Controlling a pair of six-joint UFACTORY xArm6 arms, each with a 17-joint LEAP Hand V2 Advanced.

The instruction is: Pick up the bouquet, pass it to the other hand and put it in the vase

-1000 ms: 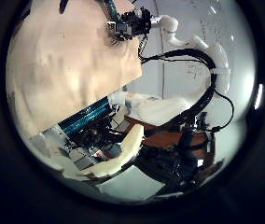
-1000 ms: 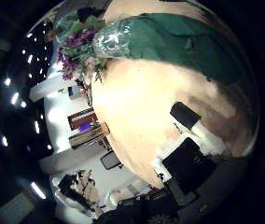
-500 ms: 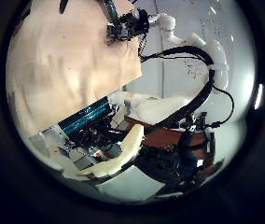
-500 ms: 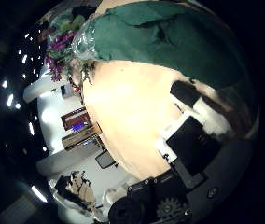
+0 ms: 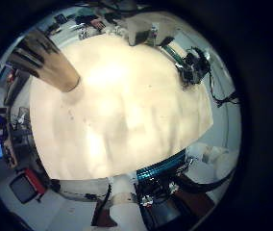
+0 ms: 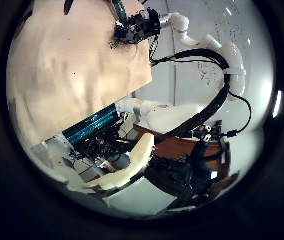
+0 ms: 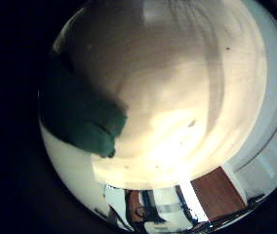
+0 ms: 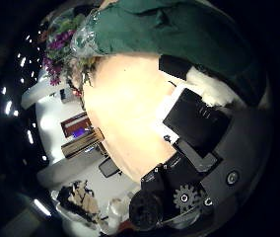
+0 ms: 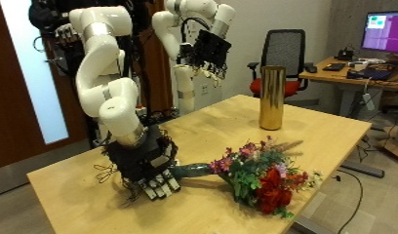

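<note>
The bouquet [image 9: 261, 177] lies on the wooden table [image 9: 82, 195], purple and red flowers toward the table's front edge, its green-wrapped stem [image 9: 193, 171] pointing at my right hand [image 9: 144, 161]. That hand is low over the stem end, fingers straight and pointing down, their tips at the table. In the right palm views the green wrap [image 8: 170, 35] [image 7: 80, 112] is close, with the flowers [image 8: 66, 44] beyond it. A tall gold vase [image 9: 270, 97] [image 5: 50, 65] stands upright at the table's far side. My left hand [image 9: 206, 49] hangs open, high above the table.
Behind the table, beyond the vase, are an office chair [image 9: 288, 49] and a desk with a monitor [image 9: 381, 29]. The flowers lie near the table's front edge. Bare tabletop lies between the bouquet and the vase.
The right palm camera has moved closer to the green wrap, and that hand's fingers now fill more of its view. The left hand's view has barely shifted.
</note>
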